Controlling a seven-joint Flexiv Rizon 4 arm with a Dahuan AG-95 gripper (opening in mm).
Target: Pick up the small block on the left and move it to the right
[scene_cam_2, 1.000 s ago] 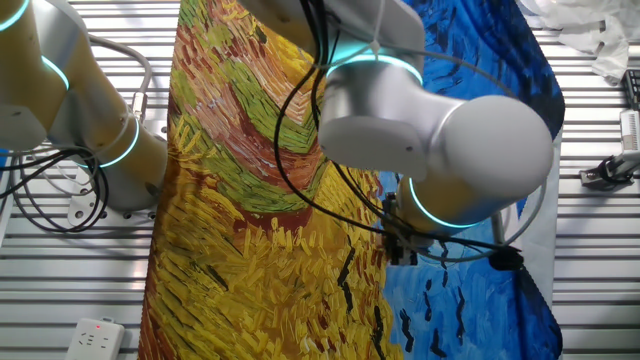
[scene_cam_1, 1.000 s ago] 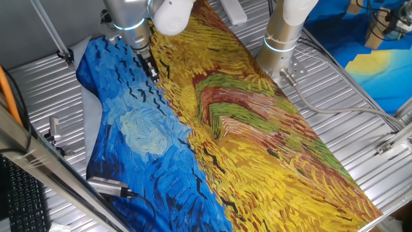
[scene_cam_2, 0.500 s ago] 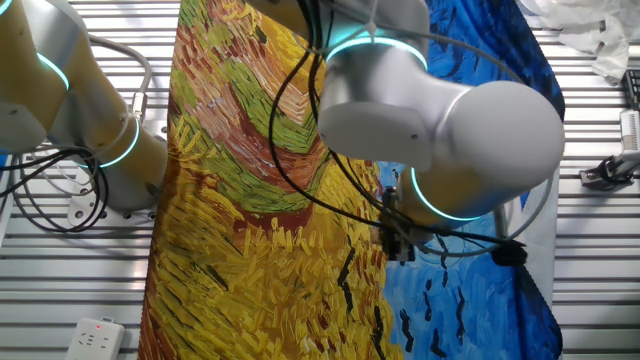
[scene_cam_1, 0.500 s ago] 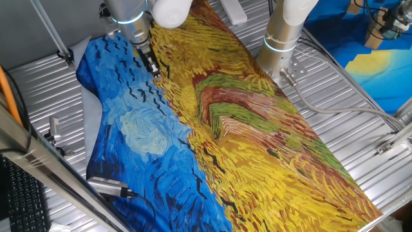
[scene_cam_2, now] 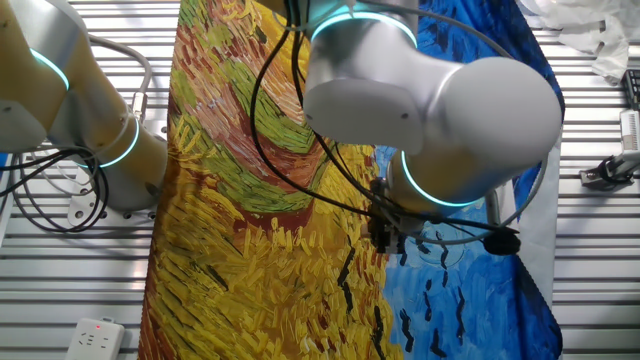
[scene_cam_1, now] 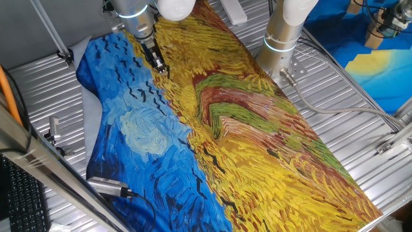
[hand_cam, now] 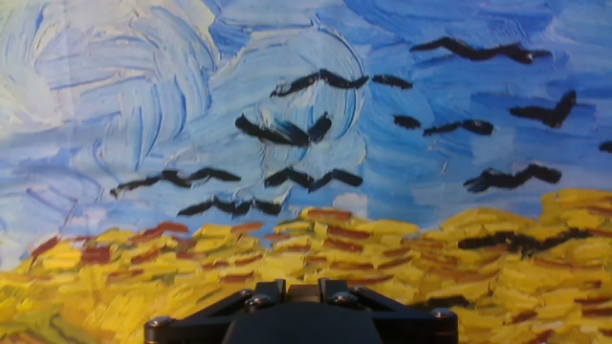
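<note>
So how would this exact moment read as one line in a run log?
end effector: over painted cloth, blue-yellow border | fingers: state unclear | block: not visible

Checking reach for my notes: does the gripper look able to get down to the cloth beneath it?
Probably yes: the gripper hangs close over the cloth, and the hand view shows only painted cloth ahead, nothing in between.

The gripper's (scene_cam_1: 158, 64) fingertips are too small to read; the hand view shows them just at its bottom edge. The arm (scene_cam_2: 430, 100) hides part of the painted cloth (scene_cam_2: 230, 200).
</note>
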